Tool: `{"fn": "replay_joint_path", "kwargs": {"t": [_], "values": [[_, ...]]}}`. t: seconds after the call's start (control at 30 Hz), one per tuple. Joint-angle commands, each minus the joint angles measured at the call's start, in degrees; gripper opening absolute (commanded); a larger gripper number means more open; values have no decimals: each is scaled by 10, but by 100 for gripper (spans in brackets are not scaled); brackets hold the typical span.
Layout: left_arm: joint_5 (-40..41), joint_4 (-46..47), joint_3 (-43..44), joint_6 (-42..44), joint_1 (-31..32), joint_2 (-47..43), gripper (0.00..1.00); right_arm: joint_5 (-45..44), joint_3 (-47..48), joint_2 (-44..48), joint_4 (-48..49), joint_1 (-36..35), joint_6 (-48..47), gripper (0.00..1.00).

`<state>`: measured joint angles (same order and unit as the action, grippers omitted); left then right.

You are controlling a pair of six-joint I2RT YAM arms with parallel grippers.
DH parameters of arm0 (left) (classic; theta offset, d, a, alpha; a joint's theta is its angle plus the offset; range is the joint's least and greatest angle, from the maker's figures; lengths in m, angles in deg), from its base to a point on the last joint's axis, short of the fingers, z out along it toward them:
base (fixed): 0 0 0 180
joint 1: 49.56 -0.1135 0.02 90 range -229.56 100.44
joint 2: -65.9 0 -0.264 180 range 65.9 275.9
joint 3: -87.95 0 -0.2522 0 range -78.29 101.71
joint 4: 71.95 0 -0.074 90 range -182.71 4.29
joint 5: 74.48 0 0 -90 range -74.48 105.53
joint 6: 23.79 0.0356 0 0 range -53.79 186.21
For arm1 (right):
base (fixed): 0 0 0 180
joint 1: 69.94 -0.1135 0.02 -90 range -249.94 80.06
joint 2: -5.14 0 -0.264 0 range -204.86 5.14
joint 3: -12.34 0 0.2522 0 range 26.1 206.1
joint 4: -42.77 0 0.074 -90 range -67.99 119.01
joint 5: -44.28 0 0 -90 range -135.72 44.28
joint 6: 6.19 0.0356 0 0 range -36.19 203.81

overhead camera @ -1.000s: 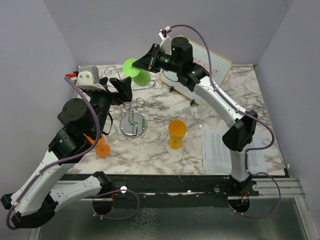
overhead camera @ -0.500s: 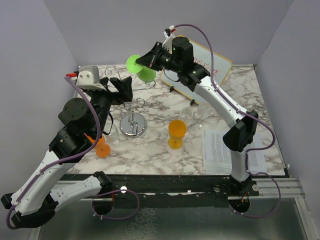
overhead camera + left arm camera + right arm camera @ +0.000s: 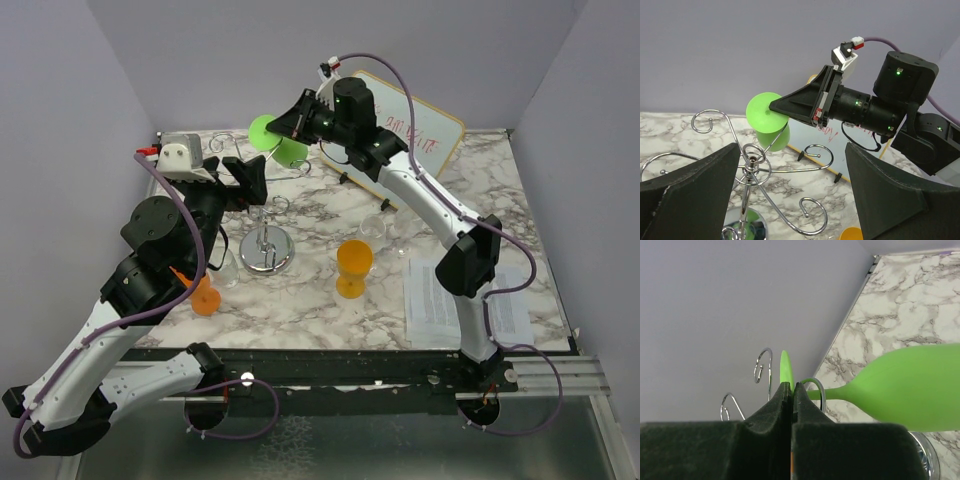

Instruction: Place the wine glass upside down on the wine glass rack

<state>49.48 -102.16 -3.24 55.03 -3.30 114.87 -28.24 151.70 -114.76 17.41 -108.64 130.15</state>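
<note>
While pinching the green wine glass (image 3: 290, 153) by its stem, close under the foot, holds it in the air over the far left part of the bench (image 3: 320, 300), beside the top curls of the wine glass rack (image 3: 266, 248). Done with the right gripper (image 3: 283, 125), jaws squeezed narrow on that stem. Tilted, foot up and bowl lower, but not hanging from any wire arm yet. Unclear from the right wrist view: a wire loop around the stem, or merely beside it. Left gripper (image 3: 245, 178) spread wide and empty, just beside the rack's post. Judged well along: glass off the bench, nearly inverted, at the rack. Left to do: slide the stem into a curl, seat the foot on the wire, release. Orange glass (image 3: 354, 265) upright at mid-bench.
</note>
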Motion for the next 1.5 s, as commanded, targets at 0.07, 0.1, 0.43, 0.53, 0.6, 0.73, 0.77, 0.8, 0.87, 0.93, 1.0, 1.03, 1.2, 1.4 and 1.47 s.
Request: {"fn": "replay_joint_path", "kwargs": {"t": [0.07, 0.1, 0.43, 0.53, 0.6, 0.73, 0.77, 0.8, 0.87, 0.93, 1.0, 1.03, 1.2, 1.4, 1.47], "values": [[7, -5, -10, 0, 2, -7, 87, 21, 28, -17, 16, -4, -17, 13], [8, -5, -10, 1, 2, -7, 87, 19, 29, -17, 14, -4, -19, 19], [10, -6, -11, 3, 2, -7, 87, -5, 51, -16, -23, -5, -52, 60], [9, -6, -10, 3, 2, -10, 87, -13, 55, -9, -34, -4, -63, 63], [7, -7, -10, 2, 2, -11, 87, -18, 51, -1, -37, -4, -69, 66], [2, -8, -10, 0, 2, -15, 87, -29, 33, 26, -37, -4, -83, 69], [0, -9, -10, -1, 2, -16, 87, -34, 28, 34, -37, -4, -87, 69], [-1, -10, -10, -1, 2, -16, 87, -38, 21, 43, -37, -4, -91, 70], [-4, -13, -10, -3, 2, -18, 87, -48, 0, 65, -37, -4, -102, 70], [-9, -17, -10, -4, 2, -20, 88, -67, -33, 96, -39, -3, -116, 71], [-16, -21, -11, -5, 2, -24, 89, -95, -84, 138, -38, -3, -136, 71], [-20, -23, -11, -5, 2, -26, 89, -111, -112, 163, -39, -4, -146, 71], [-71, -30, -17, -6, 2, -38, 95, -222, -264, 297, -70, -3, -203, 71], [-143, -30, -30, -5, 2, -44, 99, -358, -398, 455, -169, -3, -231, 73], [-178, -30, -34, -4, 3, -44, 99, -394, -419, 490, -210, -3, -231, 73]]}}
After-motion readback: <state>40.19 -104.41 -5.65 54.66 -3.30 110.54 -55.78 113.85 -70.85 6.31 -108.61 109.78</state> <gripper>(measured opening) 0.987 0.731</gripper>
